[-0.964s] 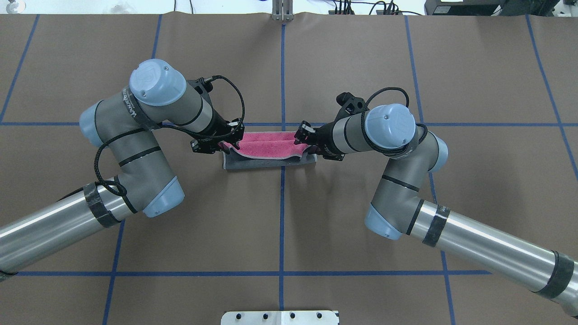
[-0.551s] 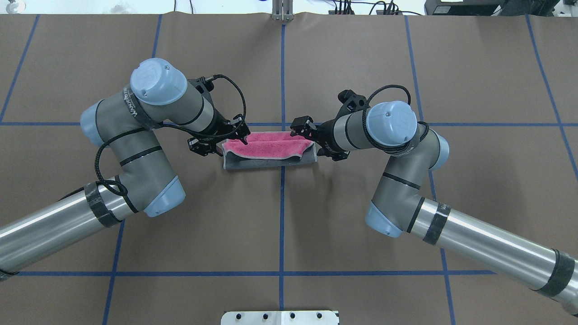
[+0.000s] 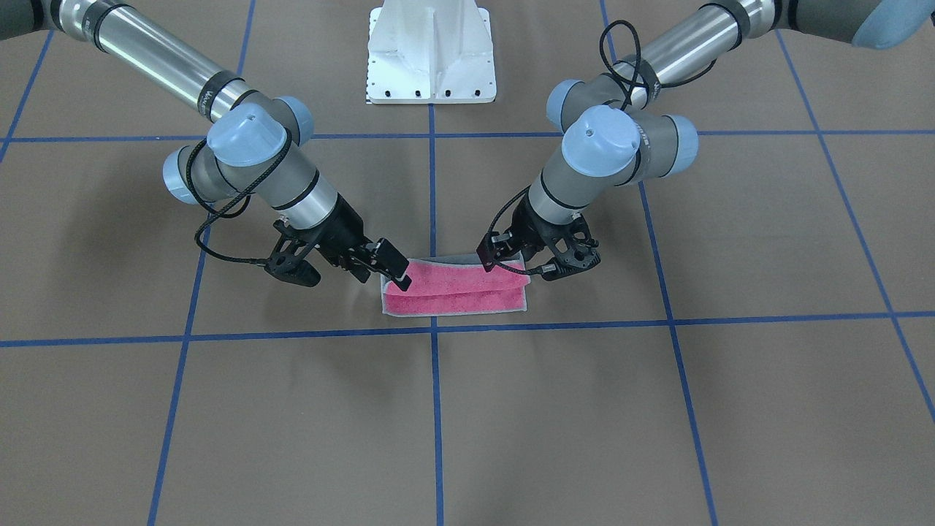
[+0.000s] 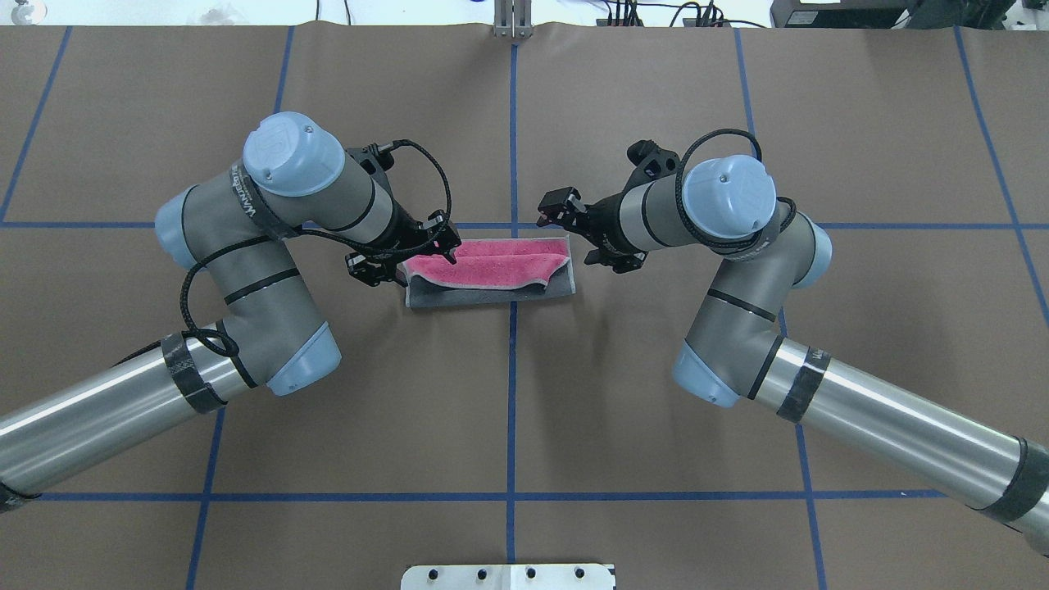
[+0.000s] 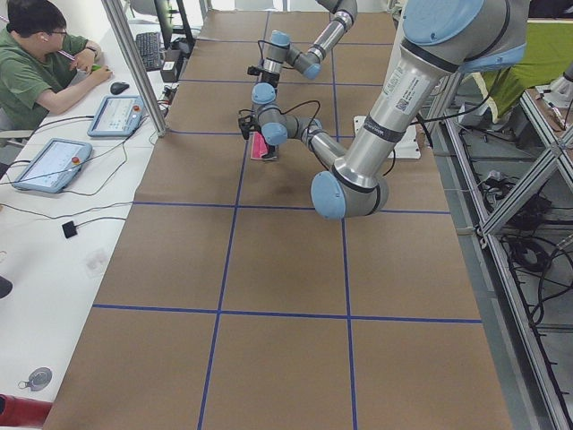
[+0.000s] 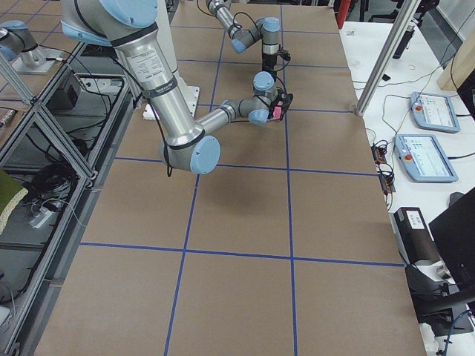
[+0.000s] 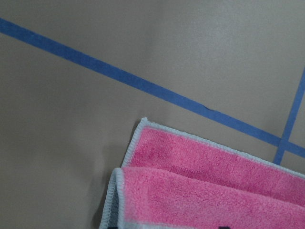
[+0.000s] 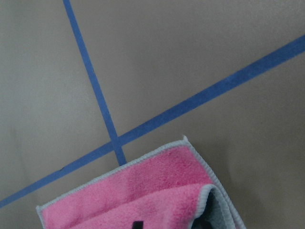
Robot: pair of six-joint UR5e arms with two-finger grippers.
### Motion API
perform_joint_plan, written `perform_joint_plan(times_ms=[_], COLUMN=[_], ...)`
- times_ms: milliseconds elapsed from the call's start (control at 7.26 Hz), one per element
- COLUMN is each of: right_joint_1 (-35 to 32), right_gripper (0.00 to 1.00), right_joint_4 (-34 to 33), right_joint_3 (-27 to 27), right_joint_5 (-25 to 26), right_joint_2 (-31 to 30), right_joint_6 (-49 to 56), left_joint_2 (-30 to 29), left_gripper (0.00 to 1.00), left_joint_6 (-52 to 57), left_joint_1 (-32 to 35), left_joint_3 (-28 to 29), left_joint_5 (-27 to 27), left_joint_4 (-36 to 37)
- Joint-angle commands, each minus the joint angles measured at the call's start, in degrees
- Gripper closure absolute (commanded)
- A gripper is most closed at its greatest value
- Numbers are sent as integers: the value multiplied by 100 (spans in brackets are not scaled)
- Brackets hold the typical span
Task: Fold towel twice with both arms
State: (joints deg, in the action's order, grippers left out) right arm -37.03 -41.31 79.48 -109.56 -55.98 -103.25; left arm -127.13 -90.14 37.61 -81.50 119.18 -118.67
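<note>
The towel lies folded into a long strip across the central blue line, pink face up, with a dark grey band along its near edge. It also shows in the front view. My left gripper is open at the towel's left end, with one fingertip just over the pink corner. My right gripper is open just off the towel's right end and holds nothing. The left wrist view shows the towel's pink corner layers, and so does the right wrist view.
Brown table cover with a grid of blue tape lines. The white pedestal base stands on the robot's side. In the left exterior view, an operator sits at a side desk with tablets.
The raised pink edge has been laid flat on the strip. Both grippers have let go. The right gripper has drawn back off the right end; the left has shifted slightly.
</note>
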Motion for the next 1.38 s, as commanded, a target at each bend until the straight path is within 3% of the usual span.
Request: perform_joint_plan(times_ms=[0,689,1239], right_joint_1=[-417,-945,-1060], right_gripper=[1,1,1], right_joint_4=[-9,-44,8], right_joint_3=[15,58,111], right_joint_5=[-565,-1391,-1481], right_joint_2=[-10,-98,-238], right_joint_6=[15,42,42], left_joint_2=[-23,-285,-532], left_gripper=[0,0,0], left_joint_6=[-39,-223,-232], left_joint_1=[-17,-139,-184], left_joint_3=[230,431,626], left_joint_5=[0,-17,-158], left_joint_4=[-349,-358,-350])
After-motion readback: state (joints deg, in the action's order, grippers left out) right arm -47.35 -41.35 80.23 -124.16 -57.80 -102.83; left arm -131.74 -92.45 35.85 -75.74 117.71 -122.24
